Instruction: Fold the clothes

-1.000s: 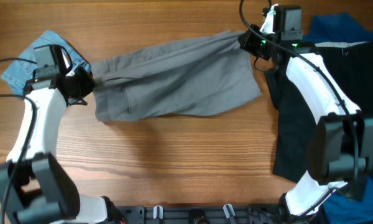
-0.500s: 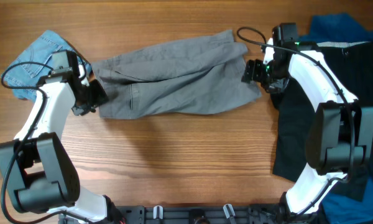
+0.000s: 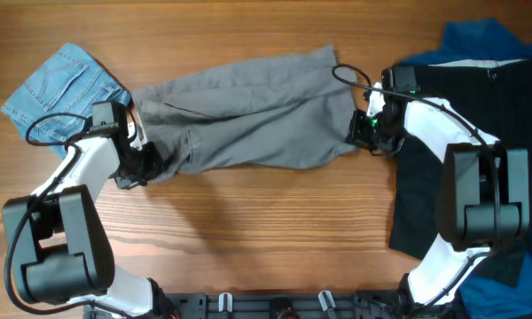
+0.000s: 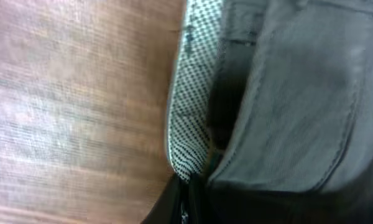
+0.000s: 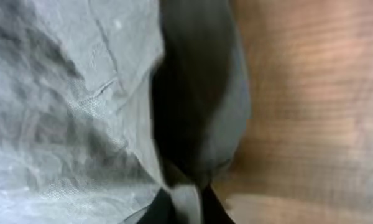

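The grey shorts (image 3: pixel 248 111) lie stretched across the middle of the wooden table. My left gripper (image 3: pixel 140 164) is shut on their waistband at the left end; the left wrist view shows the dotted waistband lining (image 4: pixel 193 106) pinched between its fingers (image 4: pixel 188 202). My right gripper (image 3: pixel 363 131) is shut on the leg hem at the right end; the right wrist view shows grey cloth (image 5: pixel 81 93) clamped between its fingers (image 5: pixel 185 208). The light-blue denim shorts (image 3: pixel 58 89) lie at the far left. A black garment (image 3: pixel 452 142) and a dark-blue piece (image 3: pixel 483 40) lie at the right.
Bare wooden table (image 3: pixel 266 230) runs along the front below the grey shorts. The black garment covers the right side under my right arm. A black rail (image 3: pixel 275 306) runs along the front edge.
Both grippers have moved toward the front edge, pulling the near edge of the grey shorts with them. The left arm uncovered the denim shorts.
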